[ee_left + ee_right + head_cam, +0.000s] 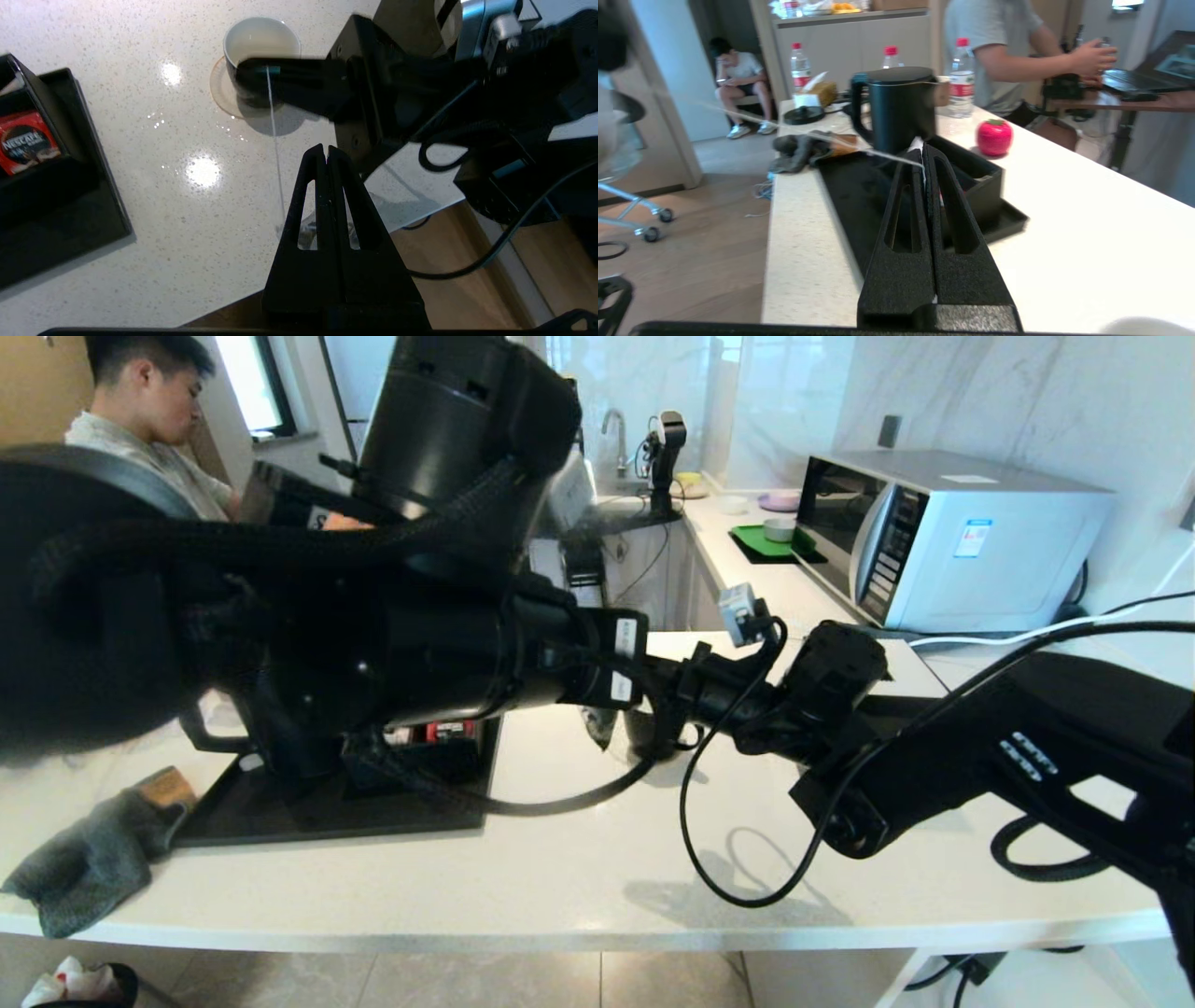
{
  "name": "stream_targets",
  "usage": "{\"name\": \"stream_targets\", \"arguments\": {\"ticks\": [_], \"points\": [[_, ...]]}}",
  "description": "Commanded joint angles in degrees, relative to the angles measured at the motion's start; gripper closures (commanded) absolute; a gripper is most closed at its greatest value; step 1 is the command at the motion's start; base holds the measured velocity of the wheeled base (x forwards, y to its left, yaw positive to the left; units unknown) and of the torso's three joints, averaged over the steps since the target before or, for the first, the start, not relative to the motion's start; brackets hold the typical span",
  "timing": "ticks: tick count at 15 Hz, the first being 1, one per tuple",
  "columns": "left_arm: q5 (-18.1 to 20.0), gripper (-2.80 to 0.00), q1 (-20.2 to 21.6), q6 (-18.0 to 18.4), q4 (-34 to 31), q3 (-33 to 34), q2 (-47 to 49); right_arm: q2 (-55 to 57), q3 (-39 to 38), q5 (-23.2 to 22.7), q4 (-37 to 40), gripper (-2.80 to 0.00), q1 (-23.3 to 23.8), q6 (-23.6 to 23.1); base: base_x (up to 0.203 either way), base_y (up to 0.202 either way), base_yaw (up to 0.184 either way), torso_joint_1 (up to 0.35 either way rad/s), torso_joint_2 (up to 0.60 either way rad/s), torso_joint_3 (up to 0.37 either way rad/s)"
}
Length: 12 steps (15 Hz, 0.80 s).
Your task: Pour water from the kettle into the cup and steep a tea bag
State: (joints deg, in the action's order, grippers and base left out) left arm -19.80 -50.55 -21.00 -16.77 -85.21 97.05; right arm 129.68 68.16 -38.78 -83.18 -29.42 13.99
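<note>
The left arm (280, 644) fills the head view's near field, its gripper (325, 151) clenched on the tea bag (306, 229) string. The right gripper (923, 154) is likewise clenched on that string, above the cup (261, 44). The cup stands on the speckled white counter (560, 868); a black tray (327, 812) lies at nine o'clock from it, bearing the kettle (896, 107). A grey cloth (84, 868) lies at the tray's corner. A microwave (943, 537) stands at two o'clock, a sink tap (616, 434) at twelve.
</note>
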Motion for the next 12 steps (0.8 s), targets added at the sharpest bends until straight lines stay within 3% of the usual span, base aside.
{"name": "stream_targets", "arguments": {"ticks": [1, 6, 12], "points": [[-0.59, 0.00, -0.58, -0.67, -0.10, 1.55, -0.02, -0.31, 0.13, -0.25, -0.58, 0.00, 0.67, 0.07, 0.000, 0.000, 0.000, 0.000, 0.00, 0.000], [-0.73, 0.00, -0.70, -3.48, -0.10, 4.54, 0.07, -0.58, 0.22, -0.25, -0.67, 0.00, 0.85, 0.07, 0.000, 0.000, 0.000, 0.000, 0.00, 0.000], [-0.77, 0.00, -0.61, -3.61, -0.10, 4.70, 0.95, -0.92, 0.22, -0.25, -0.67, 0.00, 0.85, 0.07, 0.000, 0.000, 0.000, 0.000, 0.00, 0.000]]}}
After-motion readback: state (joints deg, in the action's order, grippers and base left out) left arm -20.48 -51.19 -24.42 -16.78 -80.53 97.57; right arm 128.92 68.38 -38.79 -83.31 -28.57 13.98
